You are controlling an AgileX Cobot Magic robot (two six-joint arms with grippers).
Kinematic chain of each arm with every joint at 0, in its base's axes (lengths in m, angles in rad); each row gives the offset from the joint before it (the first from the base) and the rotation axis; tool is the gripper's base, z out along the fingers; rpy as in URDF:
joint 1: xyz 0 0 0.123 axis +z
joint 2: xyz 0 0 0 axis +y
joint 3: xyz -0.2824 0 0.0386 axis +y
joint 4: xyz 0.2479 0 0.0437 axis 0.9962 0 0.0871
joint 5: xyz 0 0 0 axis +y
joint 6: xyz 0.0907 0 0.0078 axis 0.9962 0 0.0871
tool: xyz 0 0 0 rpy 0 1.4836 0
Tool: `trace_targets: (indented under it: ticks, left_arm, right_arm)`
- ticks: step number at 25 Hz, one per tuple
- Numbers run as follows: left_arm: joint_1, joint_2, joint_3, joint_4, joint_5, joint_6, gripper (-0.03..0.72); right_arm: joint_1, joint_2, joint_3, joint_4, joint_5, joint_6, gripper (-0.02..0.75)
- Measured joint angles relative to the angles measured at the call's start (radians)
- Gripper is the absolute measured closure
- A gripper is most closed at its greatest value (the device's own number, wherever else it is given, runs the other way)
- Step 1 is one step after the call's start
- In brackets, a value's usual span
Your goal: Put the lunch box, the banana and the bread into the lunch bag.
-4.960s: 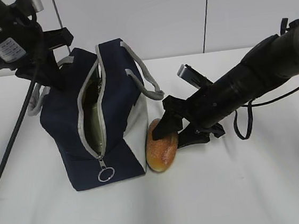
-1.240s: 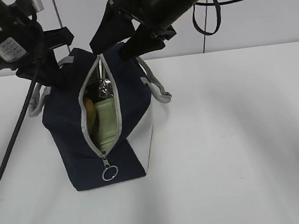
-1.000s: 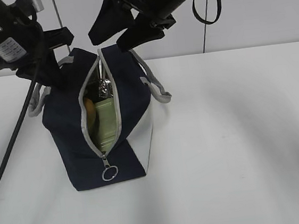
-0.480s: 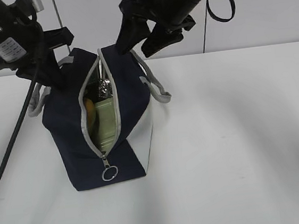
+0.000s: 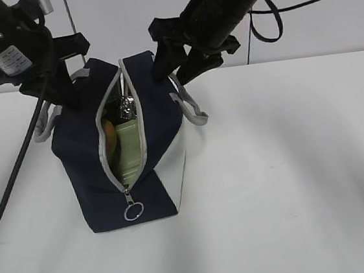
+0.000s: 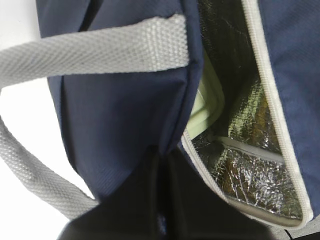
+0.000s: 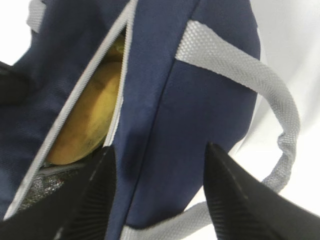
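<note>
**Right hand clear of the bag, bread now inside**

Five seconds before, the bread lay on the bench against the bag's white side with the right hand at it; by this moment the bread (image 5: 109, 135) sat inside the lunch bag (image 5: 84, 161), and the right hand (image 5: 173, 64) had risen to hover just above the bag's rear top edge, at about 1 o'clock from the zipper opening. Its fingers (image 7: 235, 200) were spread apart and carried nothing, straddling the navy fabric and a grey handle (image 7: 240, 75) in the right wrist view.

The left hand (image 5: 66, 90) was pressed onto the bag's far left top corner, at about 11 o'clock; in its wrist view the dark fingers (image 6: 160, 205) were pinching the navy cloth beside the open zipper.

The bag stood on the white bench (image 5: 291, 183), its zipper parted wide, the ring pull (image 5: 132, 211) hanging at 6 o'clock. Through the gap showed the sage-green lid of the lunch box (image 5: 129, 150), the golden bread to its left, and silver foil lining (image 6: 240, 170). In the right wrist view a yellow-brown rounded shape (image 7: 87, 117) filled the opening; the banana could not be told apart with certainty.
</note>
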Motion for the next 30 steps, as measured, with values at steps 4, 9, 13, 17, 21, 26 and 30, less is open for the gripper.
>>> trace_targets:
  ticks: [4, 9, 13, 17, 21, 26, 30]
  left_arm:
    - [0.0, 0.0, 0.0, 0.0, 0.0, 0.0, 0.688]
    - [0.0, 0.0, 0.0, 0.0, 0.0, 0.0, 0.688]
    - [0.0, 0.0, 0.0, 0.0, 0.0, 0.0, 0.688]
    - [0.0, 0.0, 0.0, 0.0, -0.001, 0.0, 0.688]
    - [0.0, 0.0, 0.0, -0.005, -0.004, 0.003, 0.688]
    - [-0.013, 0.0, 0.0, -0.056, -0.02, 0.063, 0.688]
    - [-0.045, 0.0, 0.0, -0.069, -0.047, 0.075, 0.689]
  right_arm:
    - [0.0, 0.038, 0.0, 0.039, 0.003, 0.0, 0.307]
    - [0.0, 0.046, 0.0, 0.056, 0.003, 0.0, 0.321]
    - [0.0, 0.046, -0.001, 0.059, 0.004, 0.001, 0.393]
    - [0.0, 0.046, -0.001, 0.059, 0.027, 0.001, 0.575]
    - [0.0, 0.046, -0.001, 0.059, 0.045, 0.001, 0.719]
    - [0.0, 0.039, -0.001, 0.065, 0.045, 0.003, 0.734]
    - [0.0, 0.005, -0.001, 0.051, 0.051, 0.014, 0.735]
